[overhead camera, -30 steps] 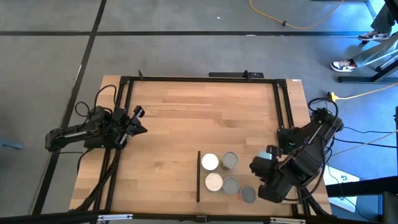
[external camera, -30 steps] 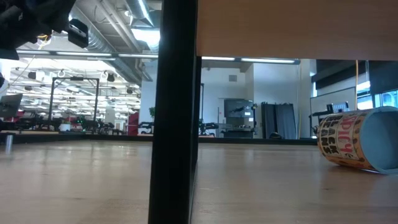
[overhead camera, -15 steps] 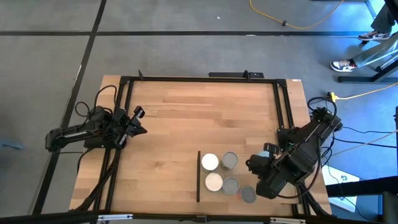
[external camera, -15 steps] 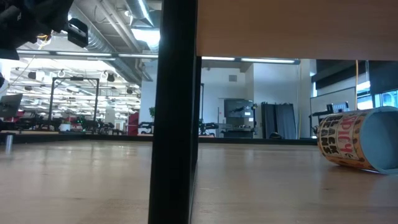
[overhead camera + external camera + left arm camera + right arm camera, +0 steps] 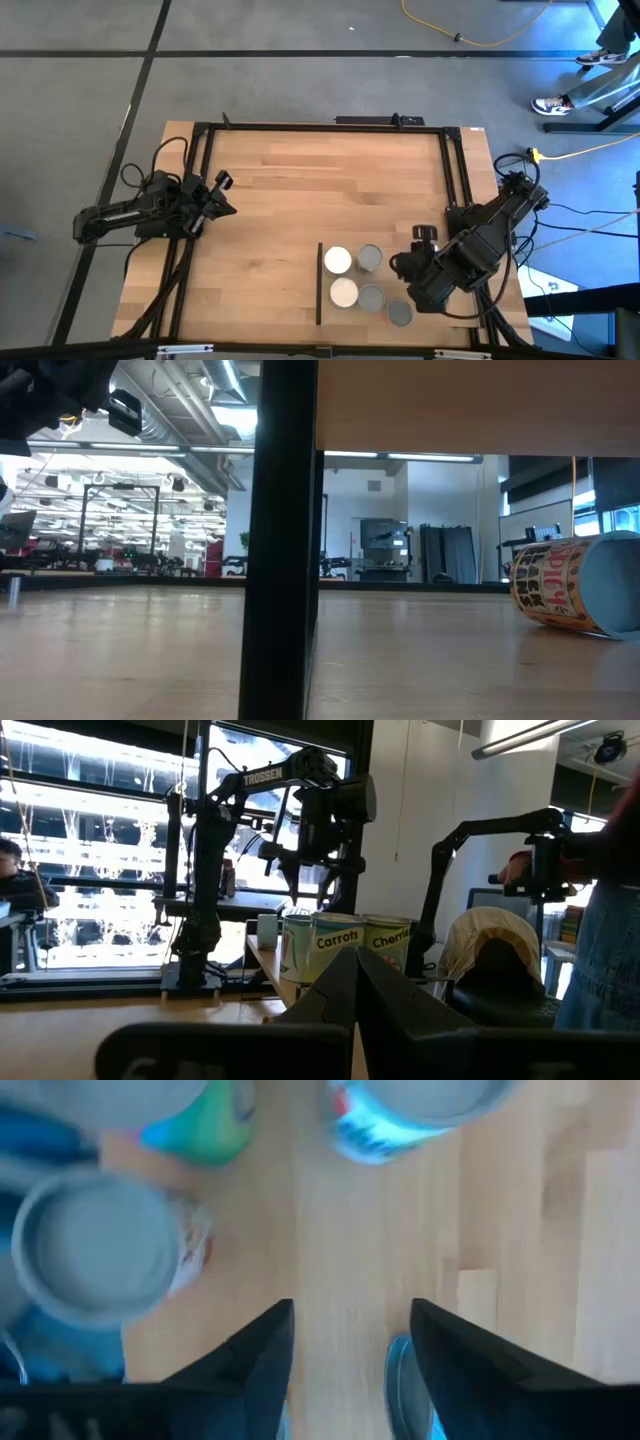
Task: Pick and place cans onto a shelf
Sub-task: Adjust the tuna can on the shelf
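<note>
A release step appears to be in hand. The right gripper [image 5: 408, 283] is seen with its fingers spread wide and holding nothing, poised just beside the sixth can [image 5: 400, 313], which stands at the near corner of the shelf [image 5: 352, 312]. Five other cans [image 5: 355, 275] are grouped on the board just beyond it. A clean lift away, without brushing the neighbouring tins, is probably what the next move calls for. The left gripper [image 5: 222, 196] is kept closed and empty, well apart at the table's far side.

"Carrots" is legible on one label [image 5: 338, 939]; "Cherrie" on the next, and "TROSSEN" on a distant arm [image 5: 272, 776].
</note>
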Robot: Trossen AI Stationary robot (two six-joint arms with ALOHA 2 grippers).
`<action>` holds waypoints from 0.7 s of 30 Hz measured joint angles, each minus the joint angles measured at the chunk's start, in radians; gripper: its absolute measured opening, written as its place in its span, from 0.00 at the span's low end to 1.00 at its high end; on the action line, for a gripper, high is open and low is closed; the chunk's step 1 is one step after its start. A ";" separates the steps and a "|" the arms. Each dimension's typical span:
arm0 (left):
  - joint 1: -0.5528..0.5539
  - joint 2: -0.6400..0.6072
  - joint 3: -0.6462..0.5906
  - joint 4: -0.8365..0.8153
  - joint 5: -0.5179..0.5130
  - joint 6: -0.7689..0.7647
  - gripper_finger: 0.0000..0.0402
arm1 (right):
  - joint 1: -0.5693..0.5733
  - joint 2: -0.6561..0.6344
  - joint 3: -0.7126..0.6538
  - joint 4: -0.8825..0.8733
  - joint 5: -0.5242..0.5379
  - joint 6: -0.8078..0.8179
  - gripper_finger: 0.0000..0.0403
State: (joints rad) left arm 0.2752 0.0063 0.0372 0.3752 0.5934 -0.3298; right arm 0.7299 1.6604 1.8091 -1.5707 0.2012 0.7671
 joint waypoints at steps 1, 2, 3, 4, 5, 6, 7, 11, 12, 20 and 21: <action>0.000 0.000 0.000 0.000 0.000 0.000 0.00 | -0.002 -0.001 0.000 0.000 -0.017 -0.042 0.51; 0.000 0.000 0.000 0.000 0.000 0.000 0.00 | -0.005 -0.004 0.000 0.000 -0.052 -0.087 0.51; 0.000 0.000 0.000 0.000 0.000 0.000 0.00 | -0.008 -0.008 0.000 0.000 -0.095 -0.118 0.52; 0.000 0.000 0.000 0.000 0.000 0.000 0.00 | -0.011 -0.015 -0.001 0.000 -0.134 -0.137 0.52; 0.000 0.000 0.000 0.000 0.000 0.000 0.00 | -0.013 -0.023 -0.001 0.000 -0.162 -0.145 0.52; 0.000 0.000 0.000 0.000 0.000 0.000 0.00 | -0.016 -0.033 -0.001 0.000 -0.173 -0.144 0.52; 0.000 0.000 0.000 0.000 0.000 0.000 0.00 | -0.017 -0.046 -0.001 0.000 -0.172 -0.137 0.52; 0.000 0.000 0.000 0.000 0.000 0.000 0.00 | -0.024 -0.091 -0.001 0.000 -0.170 -0.066 0.52; 0.000 0.000 0.000 0.000 0.000 0.000 0.00 | -0.024 -0.101 -0.001 0.000 -0.169 -0.043 0.52; 0.000 0.000 0.000 0.000 0.000 0.000 0.00 | -0.024 -0.135 -0.001 0.000 -0.170 0.070 0.52; 0.000 0.000 0.000 0.000 0.000 0.000 0.00 | -0.024 -0.134 -0.001 0.000 -0.169 0.069 0.52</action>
State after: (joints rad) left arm 0.2752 0.0063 0.0372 0.3752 0.5933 -0.3301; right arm 0.7059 1.5262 1.8080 -1.5707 0.0319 0.8356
